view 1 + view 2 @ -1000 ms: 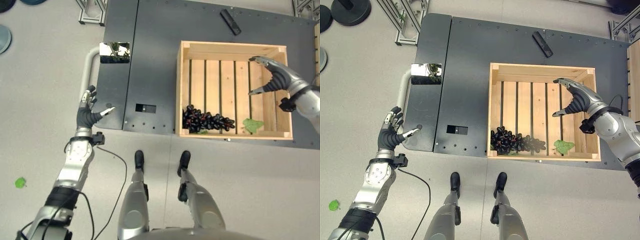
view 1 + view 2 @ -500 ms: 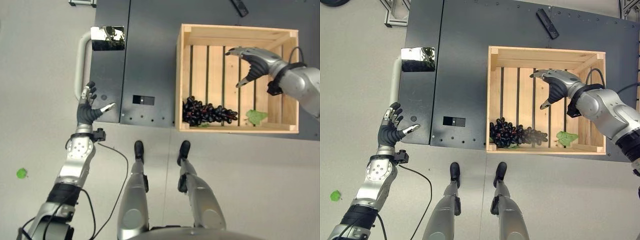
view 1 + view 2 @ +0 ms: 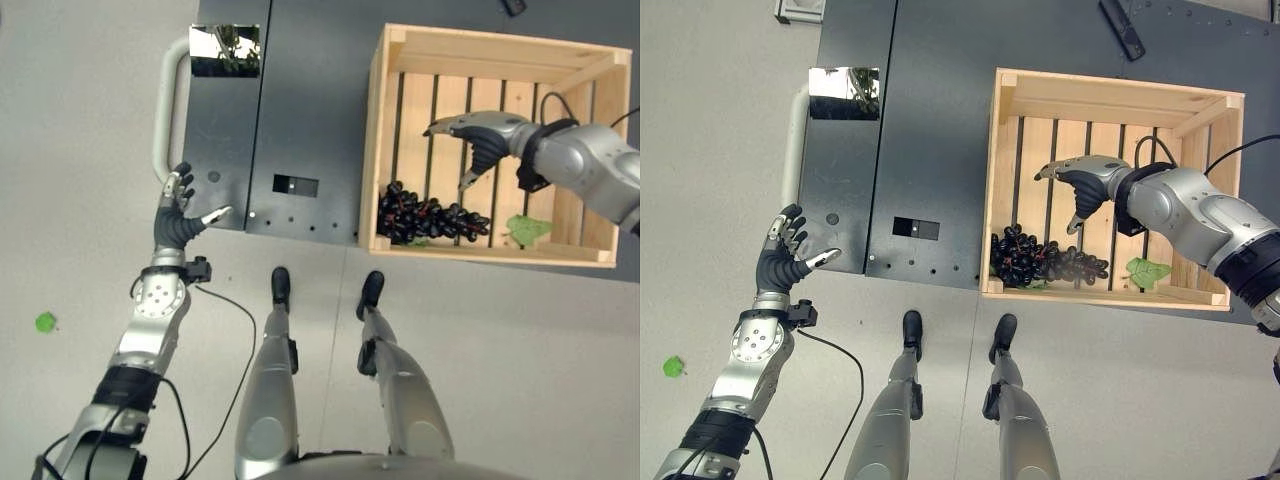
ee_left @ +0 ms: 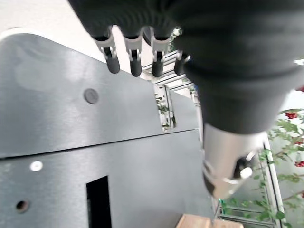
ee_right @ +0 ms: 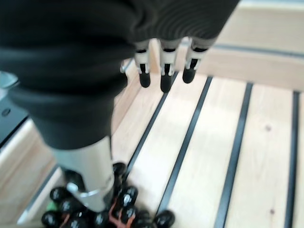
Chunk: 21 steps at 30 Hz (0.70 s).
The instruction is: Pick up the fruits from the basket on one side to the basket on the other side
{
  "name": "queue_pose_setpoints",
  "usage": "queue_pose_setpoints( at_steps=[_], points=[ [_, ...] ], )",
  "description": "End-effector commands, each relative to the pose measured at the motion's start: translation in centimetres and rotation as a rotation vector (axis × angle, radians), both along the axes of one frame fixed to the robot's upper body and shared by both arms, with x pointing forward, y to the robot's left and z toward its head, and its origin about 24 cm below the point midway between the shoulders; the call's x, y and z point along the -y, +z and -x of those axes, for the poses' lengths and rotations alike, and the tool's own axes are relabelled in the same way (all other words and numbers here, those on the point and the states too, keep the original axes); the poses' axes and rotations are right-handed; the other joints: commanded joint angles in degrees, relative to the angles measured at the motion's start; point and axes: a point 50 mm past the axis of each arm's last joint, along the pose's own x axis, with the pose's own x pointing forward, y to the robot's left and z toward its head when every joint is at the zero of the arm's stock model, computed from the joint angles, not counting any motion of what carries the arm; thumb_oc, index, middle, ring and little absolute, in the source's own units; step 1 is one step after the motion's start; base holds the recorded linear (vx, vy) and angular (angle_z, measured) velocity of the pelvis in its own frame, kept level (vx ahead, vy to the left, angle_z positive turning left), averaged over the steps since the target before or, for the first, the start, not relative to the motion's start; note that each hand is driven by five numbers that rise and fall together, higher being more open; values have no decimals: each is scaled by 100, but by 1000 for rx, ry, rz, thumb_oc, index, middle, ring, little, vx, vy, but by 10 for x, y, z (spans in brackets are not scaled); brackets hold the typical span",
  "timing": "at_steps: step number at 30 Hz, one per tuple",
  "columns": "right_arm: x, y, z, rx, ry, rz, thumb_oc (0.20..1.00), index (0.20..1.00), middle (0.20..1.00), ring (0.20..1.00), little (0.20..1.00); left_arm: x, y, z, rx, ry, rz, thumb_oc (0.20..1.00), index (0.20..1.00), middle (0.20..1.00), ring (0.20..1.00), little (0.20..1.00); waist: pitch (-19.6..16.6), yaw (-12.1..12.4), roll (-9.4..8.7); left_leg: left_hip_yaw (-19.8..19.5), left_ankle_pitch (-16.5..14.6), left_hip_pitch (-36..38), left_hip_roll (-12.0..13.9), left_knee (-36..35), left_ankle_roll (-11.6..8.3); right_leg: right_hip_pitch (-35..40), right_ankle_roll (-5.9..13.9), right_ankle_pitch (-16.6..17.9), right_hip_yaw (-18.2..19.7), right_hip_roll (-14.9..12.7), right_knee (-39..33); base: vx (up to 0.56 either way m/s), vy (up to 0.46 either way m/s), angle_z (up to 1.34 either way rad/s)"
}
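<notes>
The grapes (image 3: 1045,262) lay in the crate (image 3: 1110,100), a dark bunch along its 6 o'clock wall toward the 7 o'clock corner, with a green leaf (image 3: 1148,271) on the slats near the 5 o'clock corner. The crate sat on the dark bench (image 3: 940,120).

The right robot hand (image 3: 1080,183) hung inside the crate at about 12 o'clock from the bunch, near but apart from it, fingers spread and loosely bent, thumb pointing down toward the fruit, nothing in its grip. The right wrist view showed the grapes (image 5: 109,209) lying below the thumb and bare slats past the fingertips (image 5: 165,78).

The left robot hand (image 3: 180,215) was at the bench's 9 o'clock edge, fingers straight and empty, idle.

By this showing the task was at its start: no fruit had been lifted, and no second basket could be seen to receive it. What was left seemed to be lowering onto the bunch, closing round it, lifting it clear of the crate wall and carrying it across.
</notes>
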Motion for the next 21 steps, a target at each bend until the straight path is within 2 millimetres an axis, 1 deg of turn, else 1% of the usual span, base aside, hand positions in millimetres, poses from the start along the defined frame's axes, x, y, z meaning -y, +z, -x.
queue_pose_setpoints(
  at_steps=[1, 3, 5, 6, 7, 8, 10, 13, 15, 19, 21],
  points=[
    [-2, 24, 1, 66, -3, 61, 1000, 1000, 1000, 1000, 1000, 4, 21, 5, 104, -36, -28, 1000, 1000, 1000, 1000, 1000, 114, -23, -112, -126, 56, 6, 73, 136, -160, -353, 610, -430, 106, -257, 887, -15, -4, 4],
    [-4, 23, -1, 64, -5, 59, 1000, 1000, 1000, 1000, 1000, 3, 22, 5, 109, -32, -30, 1000, 1000, 1000, 1000, 1000, 114, -24, -75, -151, 37, -231, 70, 246, -150, -625, 599, -455, 102, -287, 1036, -12, 1, 2],
    [-4, 22, -1, 61, -5, 59, 1000, 1000, 1000, 1000, 1000, 3, 21, 6, 107, -32, -30, 1000, 1000, 1000, 1000, 1000, 114, -20, -73, -147, 0, -208, 77, 260, -155, -614, 602, -497, 107, -285, 1069, 0, 0, 0],
    [-3, 22, -3, 63, -14, 67, 1000, 1000, 1000, 1000, 1000, 3, 22, 5, 110, -31, -31, 1000, 1000, 1000, 1000, 1000, 114, -12, -57, -171, -49, -437, 64, 431, -140, -837, 593, -511, 120, -300, 1194, 0, 0, 0],
    [-3, 22, -3, 63, -14, 67, 1000, 1000, 1000, 1000, 1000, 3, 22, 5, 110, -31, -31, 1000, 1000, 1000, 1000, 1000, 114, -12, -57, -171, -49, -437, 64, 431, -140, -837, 593, -511, 120, -300, 1194, -56, 15, 2],
    [-4, 26, -2, 75, -13, 77, 1000, 1000, 1000, 1000, 1000, 3, 26, 5, 122, -28, -35, 1000, 1000, 1000, 1000, 1000, 114, -34, -69, -184, -121, -746, 48, 690, -113, -1132, 584, -532, 149, -332, 1386, -36, 11, 3],
    [-1, 31, -1, 89, -19, 87, 1000, 1000, 1000, 1000, 1000, 2, 27, 6, 127, -23, -42, 1000, 1000, 1000, 1000, 1000, 114, -41, -74, -235, -312, -1069, 19, 1087, -86, -1427, 588, -658, 188, -362, 1725, -37, 7, 2],
    [2, 37, 1, 116, -28, 97, 1000, 1000, 1000, 1000, 1000, 2, 33, 6, 150, -22, -50, 1000, 1000, 1000, 1000, 1000, 114, -80, -58, -297, -446, -1473, -27, 1451, -77, -1755, 599, -756, 193, -444, 2061, -27, -6, 7],
    [2, 41, 1, 126, -32, 92, 1000, 1000, 1000, 1000, 1000, 2, 37, 6, 167, -18, -47, 1000, 1000, 1000, 1000, 1000, 114, -99, -37, -323, -483, -1673, -22, 1602, -74, -1932, 610, -789, 192, -496, 2219, -21, -12, 11],
    [-1, 46, 2, 141, -25, 74, 1000, 1000, 1000, 1000, 1000, -1, 44, 6, 190, -3, -50, 1000, 1000, 1000, 1000, 1000, 114, -132, -61, -370, -684, -2056, -42, 2119, -28, -2238, 575, -940, 232, -571, 2650, -8, 11, 18],
    [-1, 45, 2, 138, -24, 74, 1000, 1000, 1000, 1000, 1000, -1, 44, 6, 190, -2, -47, 1000, 1000, 1000, 1000, 1000, 114, -129, -60, -374, -701, -2093, -46, 2149, -17, -2284, 578, -959, 231, -579, 2694, 3, 9, 3]
  ],
)
